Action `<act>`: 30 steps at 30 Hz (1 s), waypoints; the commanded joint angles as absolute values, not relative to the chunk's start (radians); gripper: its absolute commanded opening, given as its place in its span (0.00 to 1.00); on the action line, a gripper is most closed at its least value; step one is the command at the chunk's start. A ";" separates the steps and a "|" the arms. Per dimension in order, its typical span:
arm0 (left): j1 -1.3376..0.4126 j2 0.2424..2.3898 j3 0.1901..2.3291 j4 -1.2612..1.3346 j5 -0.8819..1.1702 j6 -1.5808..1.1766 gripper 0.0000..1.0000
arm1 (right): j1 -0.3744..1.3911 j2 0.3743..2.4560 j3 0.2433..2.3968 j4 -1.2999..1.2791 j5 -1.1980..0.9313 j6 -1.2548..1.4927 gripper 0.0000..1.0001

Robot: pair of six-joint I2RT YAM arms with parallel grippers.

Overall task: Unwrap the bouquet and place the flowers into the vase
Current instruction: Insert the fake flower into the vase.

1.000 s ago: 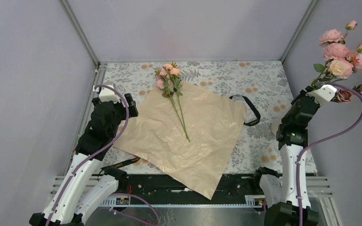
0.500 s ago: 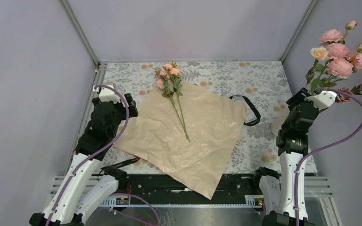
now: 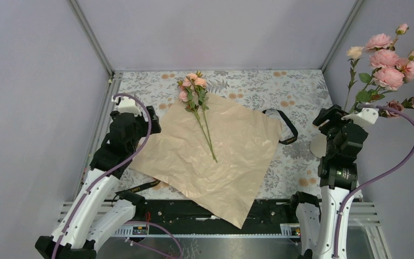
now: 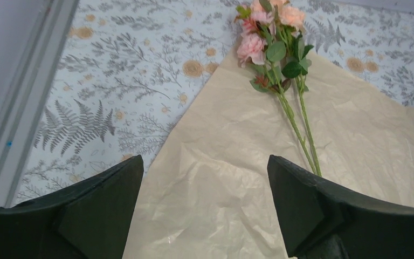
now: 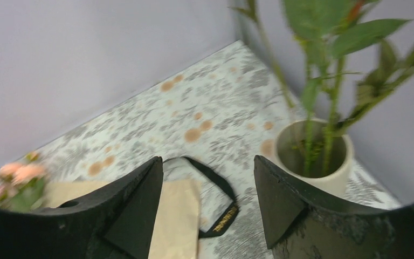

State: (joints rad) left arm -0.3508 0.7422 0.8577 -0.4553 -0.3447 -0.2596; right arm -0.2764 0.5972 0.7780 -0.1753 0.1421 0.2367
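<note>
**Overhead view.** The unwrapping is done. The wrapping paper lies opened flat, tan side up, in the middle of the counter. A black ribbon lies loose at its right corner. The standing flowers are already in the vase at the far right. The right arm hides much of the tube, and the blooms rise well above it. One last spray lies on the paper's far corner, with its blooms away from the arms and its stems pointing in. Judged from this, the job is largely complete, and only that spray is left to be picked up and put in. The left jaws sit at the paper's left corner. The right jaws sit just beside the vase.

**Left wrist view.** The left jaws stand wide apart and hold nothing. The paper lies below them, and the last spray lies ahead and to the right, untouched.

**Right wrist view.** The right jaws are apart and empty. The vase stands upright to their right with green stems inside it. The ribbon and a corner of the paper lie below. This view is somewhat blurred.

**Surface and room.** The counter carries a flat grey fern-and-blossom print. Plain pale walls close three sides, with metal posts at the corners.
</note>
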 commanded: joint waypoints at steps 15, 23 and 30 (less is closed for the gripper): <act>-0.427 1.129 0.733 -0.069 0.012 -0.843 0.82 | -0.267 0.672 0.817 -0.340 -0.398 0.422 0.64; -0.501 1.441 0.742 0.146 0.064 -0.961 0.68 | -0.262 0.666 0.825 -0.356 -0.418 0.427 0.63; -0.526 1.615 0.756 0.260 0.095 -1.011 0.56 | -0.260 0.674 0.851 -0.373 -0.420 0.416 0.63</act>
